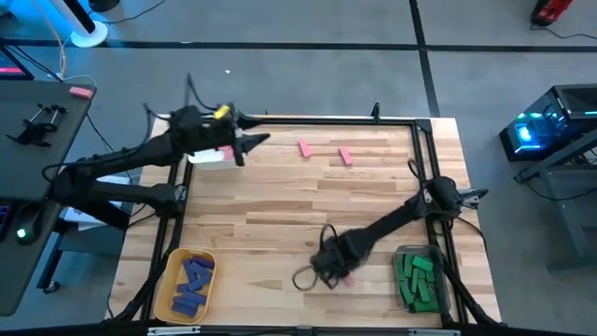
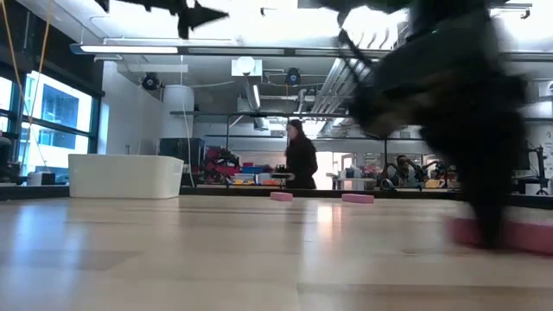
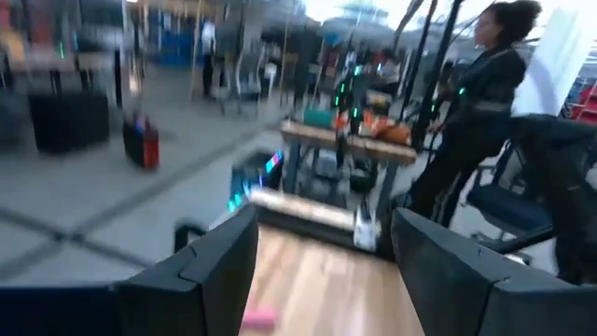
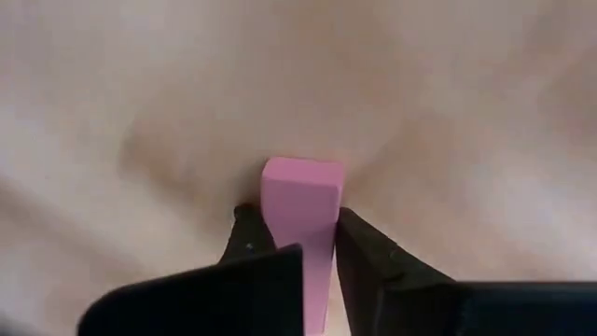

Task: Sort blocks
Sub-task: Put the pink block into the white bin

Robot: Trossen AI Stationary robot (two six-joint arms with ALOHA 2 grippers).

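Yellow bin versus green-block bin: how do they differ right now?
The yellow bin sits at the table's near-left corner and holds blue blocks; the clear bin sits at the near-right corner and holds green blocks. The right claw works close beside the clear bin, shut on a pink block; no claw is near the yellow bin, the left claw being open at the far side. Both hold one colour only.

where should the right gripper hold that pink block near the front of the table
Across its two long narrow sides, coming straight down from above. The pink block lies flat on the table, and in the right wrist view the right gripper already straddles it that way, a finger against each long side.
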